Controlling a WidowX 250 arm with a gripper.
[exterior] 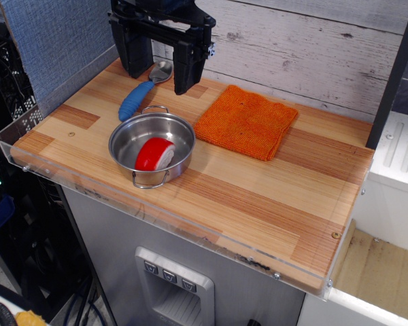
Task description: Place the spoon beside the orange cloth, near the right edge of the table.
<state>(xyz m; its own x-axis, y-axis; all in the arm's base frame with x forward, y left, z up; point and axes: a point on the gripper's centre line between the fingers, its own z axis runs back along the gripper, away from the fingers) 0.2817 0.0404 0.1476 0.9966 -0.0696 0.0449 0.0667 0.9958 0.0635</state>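
The spoon (141,92) lies on the table (272,204) at the back left, blue ribbed handle toward the front left, silver bowl toward the back wall. My gripper (158,73) is black and hangs open just above the spoon's bowl end, one finger on each side of it, not closed on it. The orange cloth (245,121) lies flat to the right of the spoon, near the back middle of the table.
A two-handled steel pot (151,146) holding a red-and-white object (155,155) stands in front of the spoon, left of the cloth. A clear acrylic rim (190,227) runs along the front edge. A white plank wall (313,47) is behind.
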